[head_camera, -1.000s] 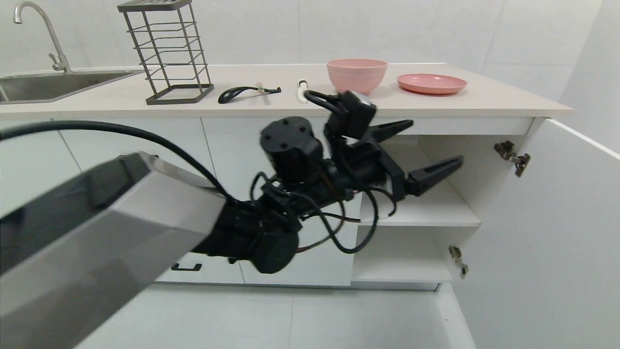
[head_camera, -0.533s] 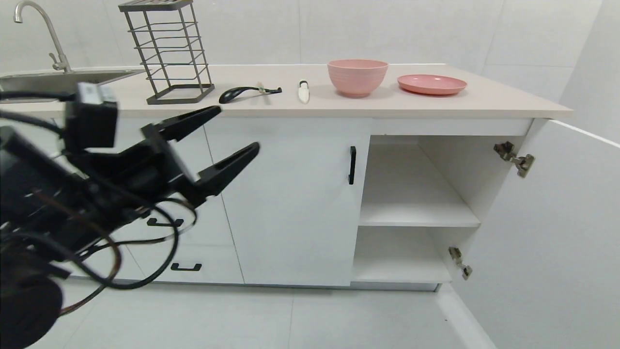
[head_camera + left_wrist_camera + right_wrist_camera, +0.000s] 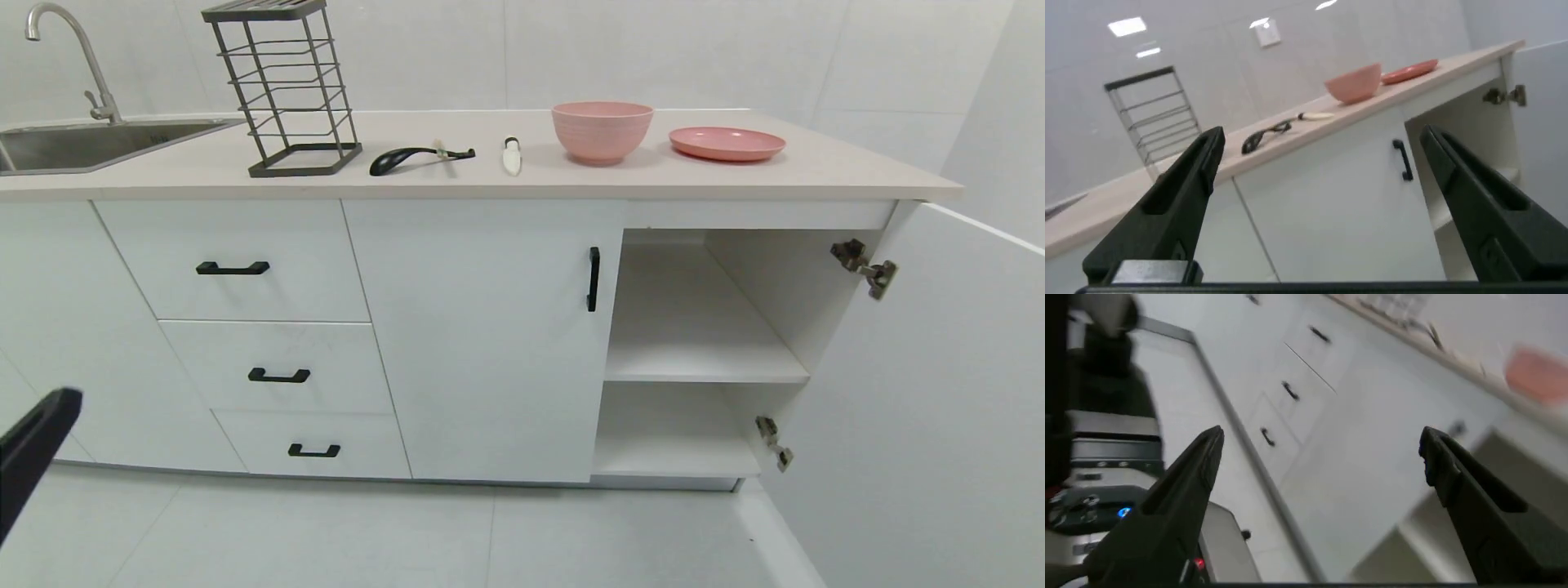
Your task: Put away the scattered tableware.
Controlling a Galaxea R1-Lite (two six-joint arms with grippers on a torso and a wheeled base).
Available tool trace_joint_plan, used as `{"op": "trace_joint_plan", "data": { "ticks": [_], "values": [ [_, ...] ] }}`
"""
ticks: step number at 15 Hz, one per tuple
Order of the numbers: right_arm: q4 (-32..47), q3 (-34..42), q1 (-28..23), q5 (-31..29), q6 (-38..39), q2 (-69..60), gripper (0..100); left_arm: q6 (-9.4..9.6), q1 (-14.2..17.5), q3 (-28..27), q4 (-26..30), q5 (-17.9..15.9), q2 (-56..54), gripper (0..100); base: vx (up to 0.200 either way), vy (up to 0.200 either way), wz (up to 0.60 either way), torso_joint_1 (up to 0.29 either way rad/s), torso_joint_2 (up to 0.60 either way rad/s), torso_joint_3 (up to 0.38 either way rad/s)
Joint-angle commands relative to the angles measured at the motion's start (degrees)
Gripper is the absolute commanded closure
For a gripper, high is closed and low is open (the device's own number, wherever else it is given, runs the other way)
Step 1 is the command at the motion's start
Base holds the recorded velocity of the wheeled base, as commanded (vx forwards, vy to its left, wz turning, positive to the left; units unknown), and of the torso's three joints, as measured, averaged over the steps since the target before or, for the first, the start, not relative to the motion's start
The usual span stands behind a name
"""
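On the beige counter (image 3: 816, 171) sit a pink bowl (image 3: 602, 131), a flat pink plate (image 3: 727, 143) to its right, a black spoon (image 3: 404, 157) and a white-handled utensil (image 3: 511, 153) to its left. My left gripper (image 3: 1323, 204) is open and empty, in front of the cabinets, facing the bowl (image 3: 1354, 82), plate (image 3: 1409, 72) and spoon (image 3: 1266, 136). One of its black fingers (image 3: 37, 441) shows at the head view's lower left edge. My right gripper (image 3: 1323, 498) is open and empty, above the floor before the middle door.
A dark wire rack (image 3: 286, 90) stands on the counter beside the sink (image 3: 90, 143). The right-hand cupboard (image 3: 702, 327) is open with two bare shelves, its door (image 3: 939, 392) swung out to the right. Three drawers (image 3: 277, 376) are shut, as is the middle door (image 3: 490, 343).
My left arm has swung from in front of the open cupboard leftwards, nearly out of the head view. Its fingers stayed open. The tableware has not moved.
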Motion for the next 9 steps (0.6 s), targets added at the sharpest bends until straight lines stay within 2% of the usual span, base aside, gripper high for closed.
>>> {"op": "trace_joint_plan", "data": {
  "ticks": [1, 2, 3, 4, 5, 6, 7, 8, 9],
  "values": [
    [4.7, 0.1, 0.1, -7.3, 2.4, -3.2, 0, -0.49, 3.7, 2.1, 18.3, 0.6, -21.8, 0, 0.000, 0.000, 0.00, 0.000, 0.00, 0.000],
    [8.3, 0.1, 0.1, -18.4, 5.3, -3.2, 0, -2.51, 4.7, 0.8, 31.4, 3.3, -29.8, 0, 0.000, 0.000, 0.00, 0.000, 0.00, 0.000],
    [9.9, 0.1, 0.1, -26.0, 6.8, -3.2, 0, -5.06, 4.5, -0.1, 40.5, 5.1, -35.4, 0, 0.000, 0.000, 0.00, 0.000, 0.00, 0.000],
    [10.0, 0.1, 0.1, -32.3, 8.0, -3.1, 0, -5.94, 4.3, 0.1, 47.7, 5.8, -39.1, 0, 0.000, 0.000, 0.00, 0.000, 0.00, 0.000],
    [10.1, 0.1, 0.1, -35.7, 8.1, -3.1, 0, -6.38, 4.3, 1.0, 48.3, 5.8, -38.5, 0, 0.000, 0.000, 0.00, 0.000, 0.00, 0.000],
    [10.0, 0.1, 0.1, -37.6, 8.1, -3.1, 0, -5.94, 3.1, 1.6, 48.2, 5.0, -38.3, 0, 0.000, 0.000, 0.00, 0.000, 0.00, 0.000],
    [10.0, 0.1, 0.1, -37.6, 8.1, -3.1, 0, -4.97, 0.0, 0.9, 48.1, 4.6, -37.8, 0, 0.000, 0.000, 0.00, 0.000, 0.00, 0.000],
    [10.0, 0.1, 0.1, -37.6, 8.1, -3.1, 0, -4.79, -3.1, 0.0, 48.4, 4.7, -37.7, 0, 0.000, 0.000, 0.00, 0.000, 0.00, 0.000],
    [10.0, 0.1, 0.1, -37.6, 8.1, -3.1, 0, -4.79, -3.8, 0.2, 48.5, 4.9, -38.0, 0, 0.000, 0.000, 0.00, 0.000, 0.00, 0.000]
  ]
}}
